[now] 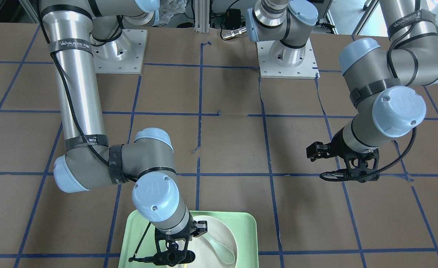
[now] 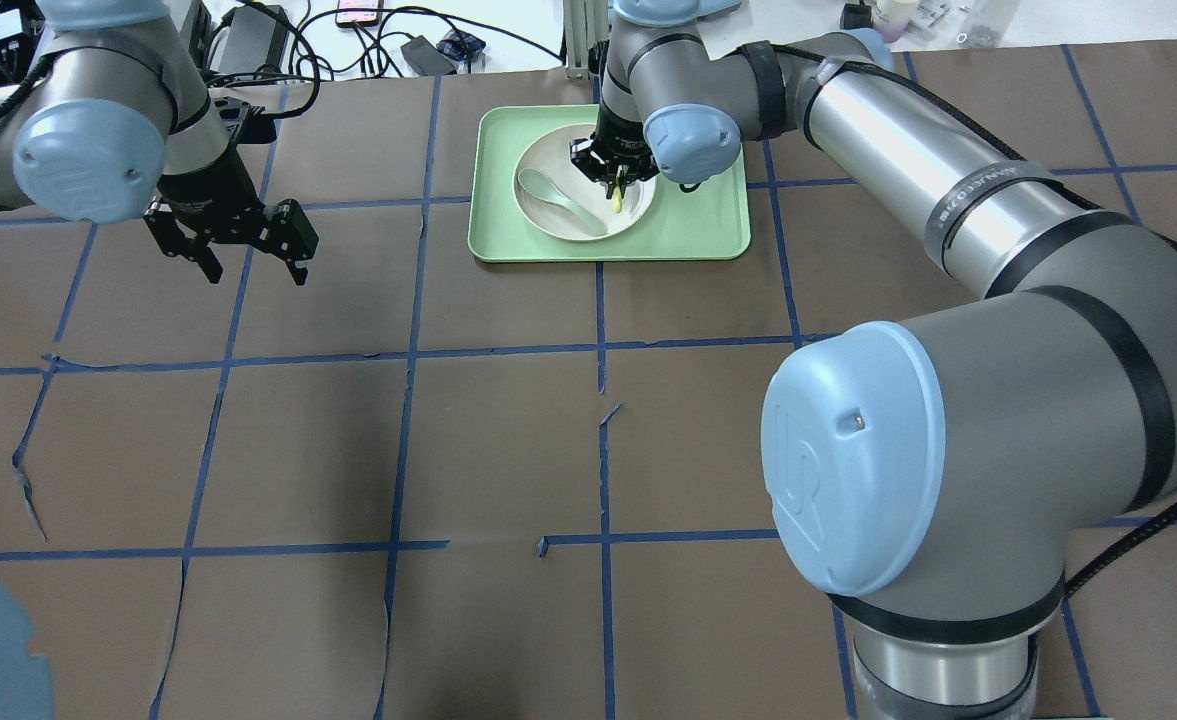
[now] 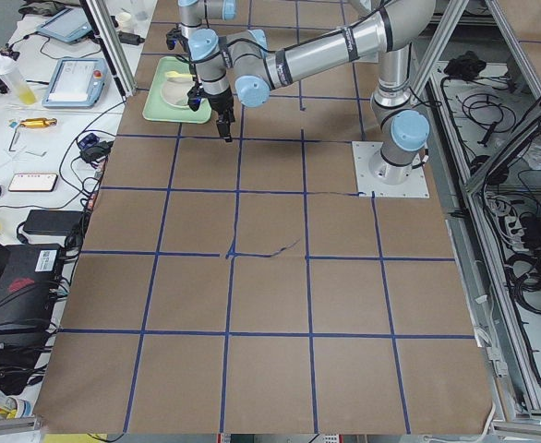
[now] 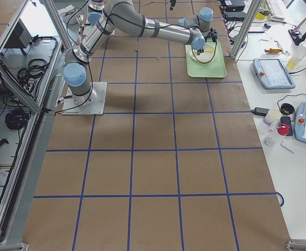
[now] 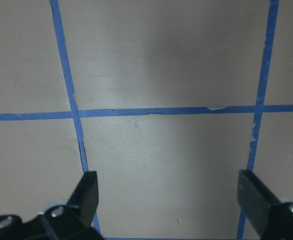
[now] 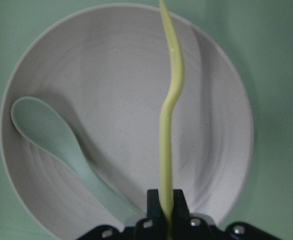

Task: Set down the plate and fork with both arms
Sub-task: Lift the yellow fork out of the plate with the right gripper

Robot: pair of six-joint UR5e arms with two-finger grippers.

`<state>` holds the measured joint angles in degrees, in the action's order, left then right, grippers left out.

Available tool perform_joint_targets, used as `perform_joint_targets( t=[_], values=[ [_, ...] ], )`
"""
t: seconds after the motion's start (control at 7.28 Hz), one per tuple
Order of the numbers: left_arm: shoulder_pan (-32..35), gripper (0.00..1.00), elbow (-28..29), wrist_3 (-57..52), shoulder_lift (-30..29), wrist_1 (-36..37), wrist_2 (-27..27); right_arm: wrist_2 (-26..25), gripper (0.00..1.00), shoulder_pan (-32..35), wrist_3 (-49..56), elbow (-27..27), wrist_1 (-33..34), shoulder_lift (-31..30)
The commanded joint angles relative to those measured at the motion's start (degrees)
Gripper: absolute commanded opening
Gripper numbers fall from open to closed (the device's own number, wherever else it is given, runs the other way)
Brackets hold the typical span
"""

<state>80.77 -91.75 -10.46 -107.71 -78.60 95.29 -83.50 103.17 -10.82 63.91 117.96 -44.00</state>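
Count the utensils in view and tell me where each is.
2. The spoon lies in the plate; the fork is pinched in the right tool, over the plate. None looks hidden.

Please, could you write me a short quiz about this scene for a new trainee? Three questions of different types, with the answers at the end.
1. True or false: the right gripper is shut on the yellow fork.
2. What lies in the off-white plate? A) a knife B) a grey-green spoon C) a cup
3. Fill the gap: the off-white plate stands in the light-green ____.
Key: 1 true; 2 B; 3 tray.
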Motion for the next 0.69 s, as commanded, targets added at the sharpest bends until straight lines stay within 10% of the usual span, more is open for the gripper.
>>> perform_joint_targets(
  t=[0.0, 0.55],
  values=[
    [0.0, 1.0, -0.1, 0.0, -0.2, 0.0, -0.1, 0.4, 0.0, -1.1, 0.4, -0.1, -0.5, -2.2],
    [0.0, 1.0, -0.5, 0.8, 0.0, 0.4, -0.1, 11.9, 0.0, -10.2, 14.0, 3.5, -7.5, -4.0]
  ],
)
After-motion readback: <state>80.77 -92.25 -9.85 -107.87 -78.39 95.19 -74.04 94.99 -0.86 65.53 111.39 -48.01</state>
